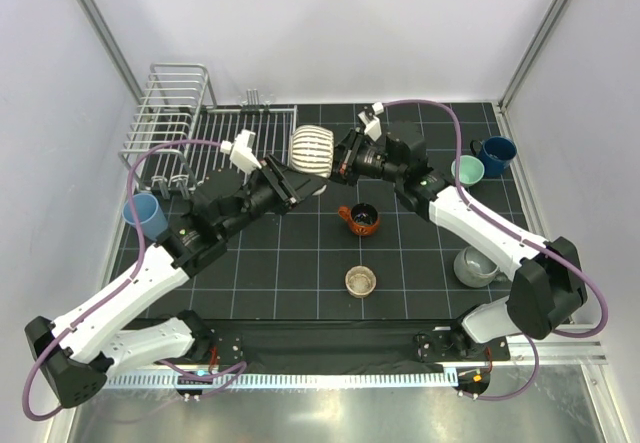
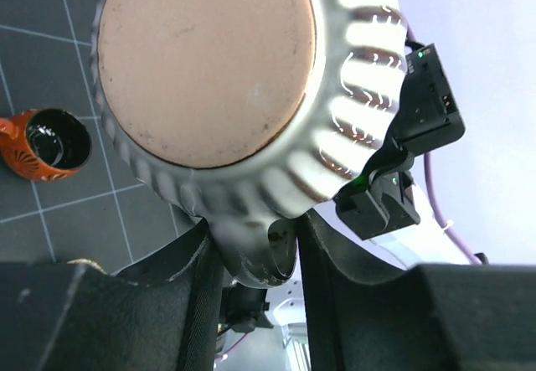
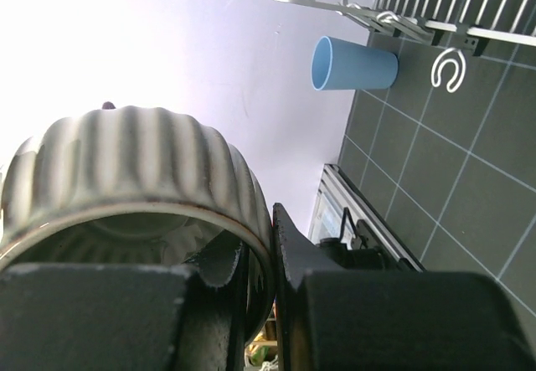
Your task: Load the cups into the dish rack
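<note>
Black gridded matting (image 1: pixel 300 263) covers the table between white walls. Only from above can everything be counted: one dish rack (image 1: pixel 205 128) at the far left and seven cups. These are the ribbed cream cup (image 1: pixel 310 148), an orange-brown cup (image 1: pixel 360 219), a small tan cup (image 1: pixel 361 281), a grey cup (image 1: pixel 475 265), a pale green cup (image 1: pixel 467 170), a dark blue cup (image 1: pixel 496 153) and a light blue tumbler (image 1: pixel 146 213). Both arms are stretched forward and inward, meeting at the ribbed cup, which is held off the mat just beside the rack's slatted end. Its rim is shown pinched by the closed right gripper (image 3: pixel 260 254) in the right wrist view. Its bare base and handle are shown in the left wrist view, the handle flanked closely by the left gripper (image 2: pixel 255 258); whether that one presses it cannot be told.
</note>
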